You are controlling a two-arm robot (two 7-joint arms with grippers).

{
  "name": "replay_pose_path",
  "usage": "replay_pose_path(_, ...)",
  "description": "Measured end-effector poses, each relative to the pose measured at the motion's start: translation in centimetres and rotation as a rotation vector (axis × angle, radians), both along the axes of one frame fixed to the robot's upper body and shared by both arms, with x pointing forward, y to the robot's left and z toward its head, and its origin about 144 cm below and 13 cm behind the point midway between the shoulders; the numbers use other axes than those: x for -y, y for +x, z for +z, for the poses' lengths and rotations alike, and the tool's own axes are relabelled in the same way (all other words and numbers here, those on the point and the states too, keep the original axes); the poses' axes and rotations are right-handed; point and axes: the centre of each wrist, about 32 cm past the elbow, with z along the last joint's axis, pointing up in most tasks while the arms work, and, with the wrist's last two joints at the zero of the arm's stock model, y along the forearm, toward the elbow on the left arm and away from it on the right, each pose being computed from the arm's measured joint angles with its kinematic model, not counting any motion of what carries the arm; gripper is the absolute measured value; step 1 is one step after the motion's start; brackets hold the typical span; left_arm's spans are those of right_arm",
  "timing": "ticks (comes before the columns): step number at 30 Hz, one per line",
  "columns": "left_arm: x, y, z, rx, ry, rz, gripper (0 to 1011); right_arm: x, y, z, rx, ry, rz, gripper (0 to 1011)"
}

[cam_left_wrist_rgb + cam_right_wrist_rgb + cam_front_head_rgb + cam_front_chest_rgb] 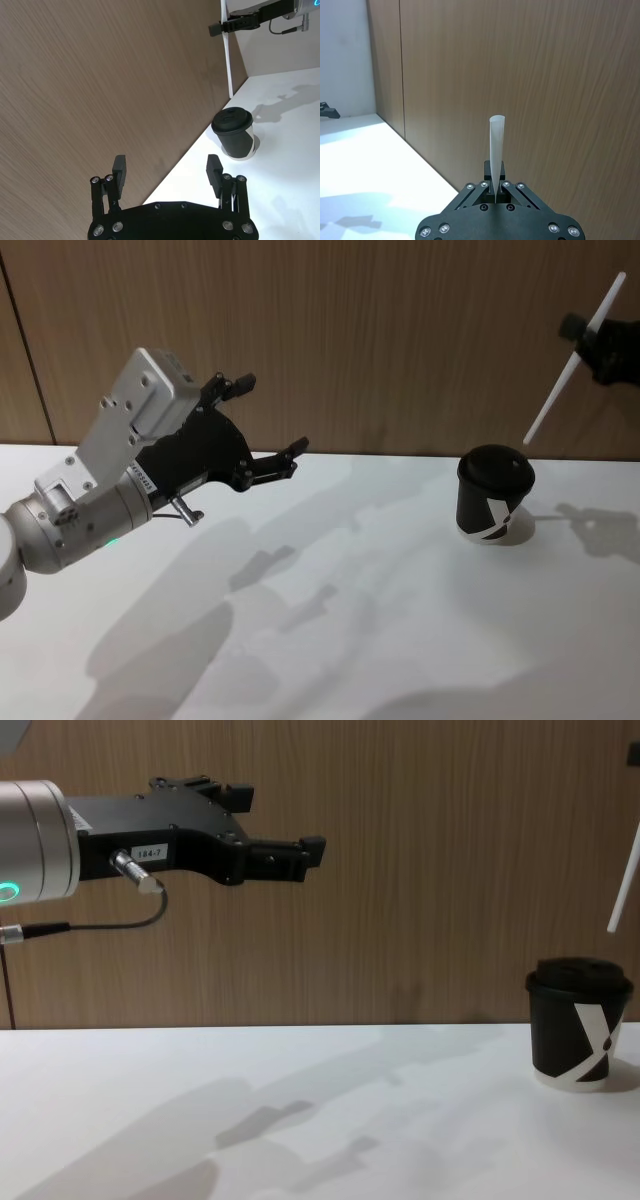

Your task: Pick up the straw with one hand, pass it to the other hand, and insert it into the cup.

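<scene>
one gripper (pixel 590 340) pinches the straw (pixel 574 358) above the cup (pixel 494 495).

Head cam high, chest cam low; both fwd, sharing the cup (pixel 495 494) w/ left wrist cam.

Surroundings: table and wall panelling.
A white table (pixel 330 640) with a smooth matte top carries soft grey shadows. Behind it stands a brown wood-grain wall (pixel 380 330) with vertical panel seams; a plain white wall (pixel 345 55) adjoins it at one side.
</scene>
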Motion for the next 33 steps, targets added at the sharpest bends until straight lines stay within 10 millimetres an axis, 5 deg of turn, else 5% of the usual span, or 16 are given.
replay_pose_path(33,0.0,0.0,0.0,0.000,0.000,0.000,1003,-0.1,1.3,-1.4,-0.058,0.005,0.009,1)
